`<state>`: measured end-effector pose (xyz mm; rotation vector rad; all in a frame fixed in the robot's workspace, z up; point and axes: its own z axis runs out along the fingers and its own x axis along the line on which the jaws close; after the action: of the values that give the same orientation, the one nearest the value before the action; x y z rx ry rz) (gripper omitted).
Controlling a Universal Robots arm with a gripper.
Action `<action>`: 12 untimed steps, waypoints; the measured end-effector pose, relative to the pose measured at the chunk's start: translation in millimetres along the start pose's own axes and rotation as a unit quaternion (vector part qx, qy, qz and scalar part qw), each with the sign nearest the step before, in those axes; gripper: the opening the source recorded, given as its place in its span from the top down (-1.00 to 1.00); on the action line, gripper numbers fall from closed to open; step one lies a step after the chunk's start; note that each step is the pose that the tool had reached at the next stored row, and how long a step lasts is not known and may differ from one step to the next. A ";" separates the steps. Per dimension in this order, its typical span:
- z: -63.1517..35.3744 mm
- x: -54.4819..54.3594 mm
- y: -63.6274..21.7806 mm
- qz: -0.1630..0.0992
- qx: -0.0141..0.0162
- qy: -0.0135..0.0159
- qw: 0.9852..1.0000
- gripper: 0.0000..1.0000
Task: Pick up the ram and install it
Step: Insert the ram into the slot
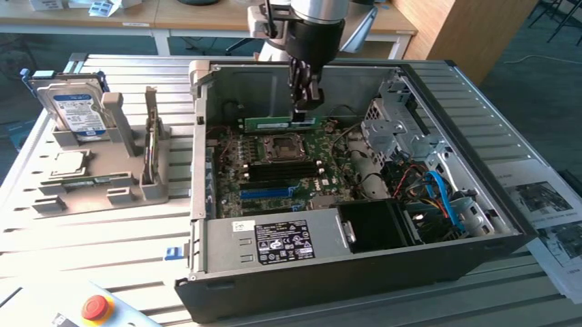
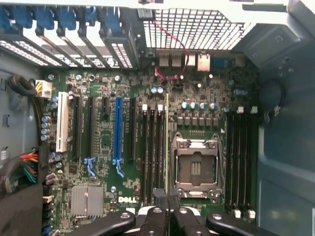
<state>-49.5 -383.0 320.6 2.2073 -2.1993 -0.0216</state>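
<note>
The ram point(image 1: 280, 123) is a long green stick held on edge inside the open computer case point(image 1: 509, 225), with my gripper point(image 1: 306, 112) shut on its top edge. It hangs level above the motherboard point(image 1: 314, 153), just past the CPU socket point(image 1: 281, 147). In the wrist view the ram point(image 2: 167, 142) appears edge-on as a thin line. It runs from my gripper point(image 2: 168, 209) out between the black memory slots point(image 2: 152, 152) and the CPU socket point(image 2: 197, 167). Whether its lower edge touches a slot I cannot tell.
A grey fixture point(image 1: 91, 194) outside the case on the exterior view's left holds a hard drive point(image 1: 78, 112), a square silver chip point(image 1: 68, 163) and an upright card point(image 1: 150, 139). The power supply point(image 1: 272, 242), cables point(image 1: 441, 197) and drive cage point(image 1: 400, 126) crowd the case. A red stop button point(image 1: 95, 308) sits in front.
</note>
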 end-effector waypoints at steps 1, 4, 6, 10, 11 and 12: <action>-0.1 0.0 -1.7 0.000 0.000 0.000 1.000 0.76; -0.2 0.1 -6.5 0.000 0.000 0.000 1.000 0.76; -0.2 0.1 -7.0 0.000 0.000 0.000 1.000 0.76; 1.2 0.3 -7.0 0.000 0.000 0.000 1.000 0.76; 2.2 0.7 -7.0 0.000 0.000 0.000 1.000 0.76; 3.5 1.1 -7.1 0.000 0.000 0.000 1.000 0.76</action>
<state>-42.5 -384.2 317.0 2.2070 -2.1991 -0.0225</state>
